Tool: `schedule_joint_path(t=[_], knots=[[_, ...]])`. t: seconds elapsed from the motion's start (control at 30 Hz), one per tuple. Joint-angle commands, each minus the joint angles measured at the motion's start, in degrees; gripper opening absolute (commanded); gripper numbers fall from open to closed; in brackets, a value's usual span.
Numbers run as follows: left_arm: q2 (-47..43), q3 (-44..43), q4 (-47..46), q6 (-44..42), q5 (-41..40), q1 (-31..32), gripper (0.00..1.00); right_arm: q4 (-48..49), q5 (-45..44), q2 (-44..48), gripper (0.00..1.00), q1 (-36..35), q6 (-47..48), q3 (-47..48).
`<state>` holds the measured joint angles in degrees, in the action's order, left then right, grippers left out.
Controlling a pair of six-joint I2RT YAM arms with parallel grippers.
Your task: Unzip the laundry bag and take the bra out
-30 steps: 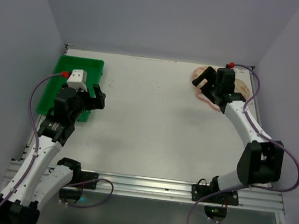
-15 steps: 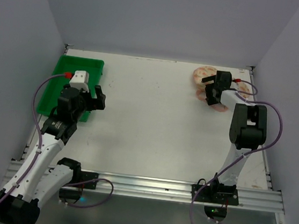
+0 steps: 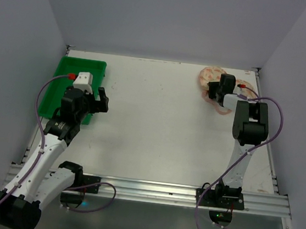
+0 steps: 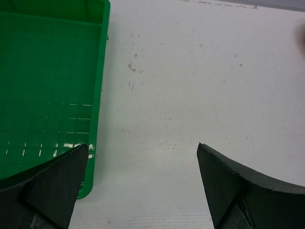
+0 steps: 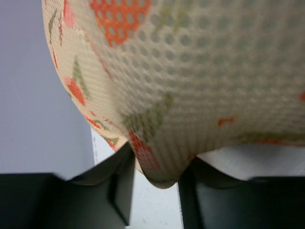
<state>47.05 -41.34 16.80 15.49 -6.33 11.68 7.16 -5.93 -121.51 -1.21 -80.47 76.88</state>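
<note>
Two steps make up this job, and neither looks done. The padded cream fabric laundry bag (image 3: pixel 208 75) with its small red and green print lies as a closed, peanut-shaped pouch at the far right corner of the white table (image 3: pixel 153 114). No bra shows in any view. The right claw (image 5: pixel 157 175) is at the bag, its two black fingers standing either side of a dipping fold of the printed mesh. I cannot tell whether they pinch that fold or merely flank it, and no zip pull is visible there. The left claw (image 4: pixel 142 157) hangs released, fingers wide apart around nothing, above bare table just beside the green rectangular plastic tray (image 4: pixel 102 71), well apart from the bag. Unzipping and pulling out the bra both seem to remain. No brand, label or readable writing appears anywhere.
</note>
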Motion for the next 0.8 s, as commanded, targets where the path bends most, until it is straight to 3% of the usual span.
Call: schedule_joint_path(t=[0.0, 0.03, 0.07, 0.13, 0.4, 0.6, 0.77], knots=[[-0.02, 0.21, -2.65, -0.63, 0.0, -0.17, 1.0, 4.97, 0.3, -0.22, 0.29, 0.6, -0.84, -0.68], [-0.03, 0.21, -2.65, -0.63, 0.0, -0.17, 1.0, 5.23, 1.01, -0.13, 0.22, 0.6, -0.22, -0.77], [-0.2, 0.21, -2.65, -0.63, 0.0, -0.17, 1.0, 5.58, 1.97, 0.4, 0.09, 0.6, 1.35, -0.86], [-0.38, 0.21, -2.73, -0.63, 0.0, -0.17, 1.0, 7.07, 5.56, 1.19, 0.0, 0.6, 3.2, -1.38], [-1.87, 0.47, -2.91, -0.55, 0.88, -0.17, 1.0, 14.56, 26.56, 9.79, 0.0, -0.37, 17.07, -8.5], [-2.31, 0.47, -2.82, -0.37, 2.02, -0.17, 1.0, 2.87, 45.36, 17.26, 0.0, -5.72, 38.96, -11.13], [-2.31, 0.65, -2.82, -0.19, 2.72, -0.17, 1.0, -6.98, 49.26, 23.42, 0.0, -14.68, 54.16, -16.49]])
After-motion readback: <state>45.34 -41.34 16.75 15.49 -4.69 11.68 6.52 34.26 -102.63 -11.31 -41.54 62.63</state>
